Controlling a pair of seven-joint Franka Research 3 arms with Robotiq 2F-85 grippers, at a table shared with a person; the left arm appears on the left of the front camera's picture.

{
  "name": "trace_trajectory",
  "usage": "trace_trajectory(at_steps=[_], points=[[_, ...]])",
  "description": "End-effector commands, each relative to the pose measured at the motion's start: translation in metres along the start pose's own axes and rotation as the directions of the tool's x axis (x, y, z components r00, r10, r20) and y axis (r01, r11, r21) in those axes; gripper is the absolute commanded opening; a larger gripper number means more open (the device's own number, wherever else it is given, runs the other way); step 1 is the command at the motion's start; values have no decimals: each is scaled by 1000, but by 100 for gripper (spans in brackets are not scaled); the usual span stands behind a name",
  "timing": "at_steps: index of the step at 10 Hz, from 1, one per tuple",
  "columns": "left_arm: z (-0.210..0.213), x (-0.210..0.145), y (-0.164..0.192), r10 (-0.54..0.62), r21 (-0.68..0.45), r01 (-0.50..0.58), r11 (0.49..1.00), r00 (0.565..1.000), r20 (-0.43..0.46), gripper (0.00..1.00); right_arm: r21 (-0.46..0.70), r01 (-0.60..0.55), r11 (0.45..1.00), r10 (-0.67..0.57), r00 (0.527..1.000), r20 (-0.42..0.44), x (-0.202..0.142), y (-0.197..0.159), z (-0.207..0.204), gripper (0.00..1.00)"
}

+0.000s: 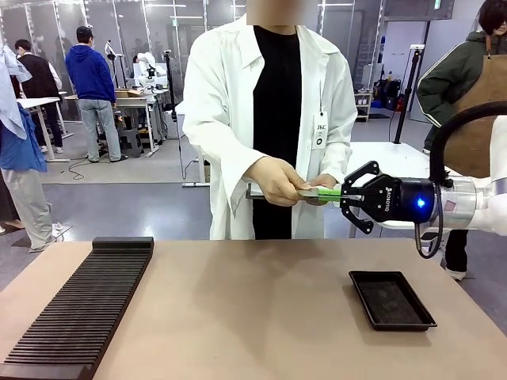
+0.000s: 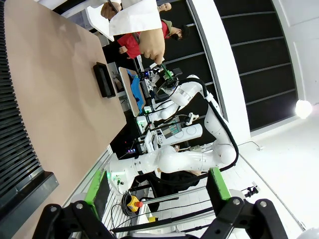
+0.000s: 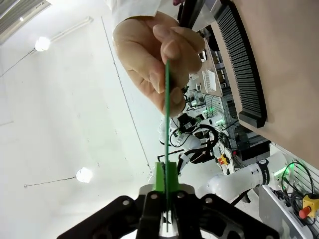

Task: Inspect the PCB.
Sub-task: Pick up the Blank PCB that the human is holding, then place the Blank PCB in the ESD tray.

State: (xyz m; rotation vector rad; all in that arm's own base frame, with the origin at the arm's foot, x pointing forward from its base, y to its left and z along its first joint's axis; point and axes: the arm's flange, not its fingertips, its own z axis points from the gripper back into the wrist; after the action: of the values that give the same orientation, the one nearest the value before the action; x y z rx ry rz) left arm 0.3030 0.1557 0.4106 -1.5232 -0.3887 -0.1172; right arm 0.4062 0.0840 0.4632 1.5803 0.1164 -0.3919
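Above the brown worktop (image 1: 238, 301), the right claw (image 1: 344, 195) pinches the PCB (image 1: 325, 192), seen edge-on, its other end hidden in the person's hand (image 1: 277, 180); the left claw (image 2: 157, 188) gapes wide.

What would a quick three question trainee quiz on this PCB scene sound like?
1. True or false: the right tool is shut on the PCB.
2. What else holds the PCB? A) the person's hand B) a table clamp C) nothing
3. Fill in: on the table, the black tray lies toward the robot's ____ side.
Key: 1 true; 2 A; 3 right.
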Motion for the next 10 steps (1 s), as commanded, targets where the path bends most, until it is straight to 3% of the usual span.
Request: trace_trajectory(at_steps=[1,10], points=[[0,0,-1,-3,2,3,1000,1000,-5,100,11,29,1000,-29,999,16,-1,3,-5,0],[0,0,-1,-3,2,3,1000,1000,-5,100,0,1,1000,-1,1000,0,0,0,0,0]])
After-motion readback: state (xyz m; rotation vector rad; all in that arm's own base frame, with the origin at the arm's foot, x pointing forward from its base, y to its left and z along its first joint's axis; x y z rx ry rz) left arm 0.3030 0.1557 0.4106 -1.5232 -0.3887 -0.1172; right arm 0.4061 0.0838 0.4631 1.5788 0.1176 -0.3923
